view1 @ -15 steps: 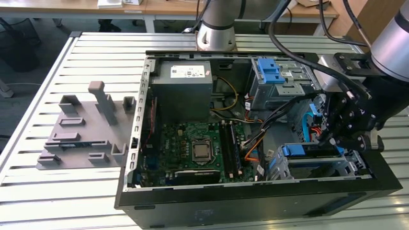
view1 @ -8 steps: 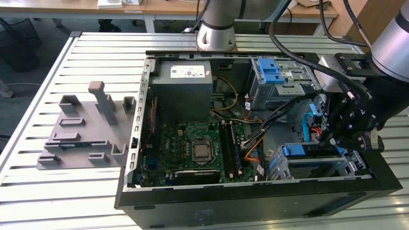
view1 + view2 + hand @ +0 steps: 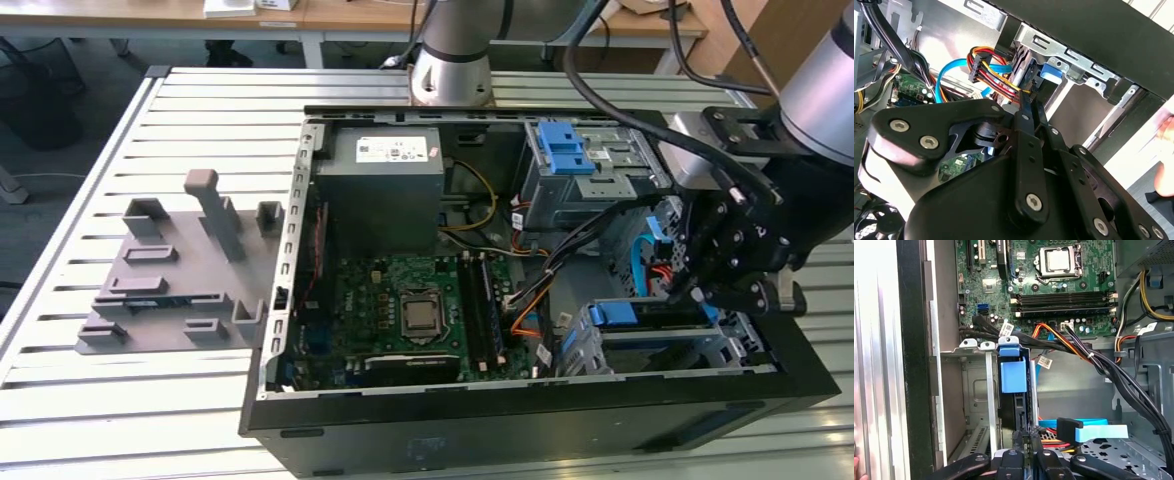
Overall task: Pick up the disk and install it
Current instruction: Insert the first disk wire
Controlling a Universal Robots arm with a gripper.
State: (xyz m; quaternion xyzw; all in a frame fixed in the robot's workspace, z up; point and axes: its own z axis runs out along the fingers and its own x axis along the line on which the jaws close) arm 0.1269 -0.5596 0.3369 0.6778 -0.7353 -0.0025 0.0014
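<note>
Claw (image 3: pixel 1024 442) closed on disk (image 3: pixel 1015 390), edge-on in drive bay at case's 5 o'clock corner in exterior view. Risk: cable bundle (image 3: pixel 1064 347) just beside could snag; tilt could jam disk against bay rails (image 3: pixel 988 390).

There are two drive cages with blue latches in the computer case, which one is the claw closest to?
The lower cage, near the case's front corner on the exterior view's right. The claw hangs right above its blue tab, while the other cage sits farther back, beside the grey power supply.
</note>
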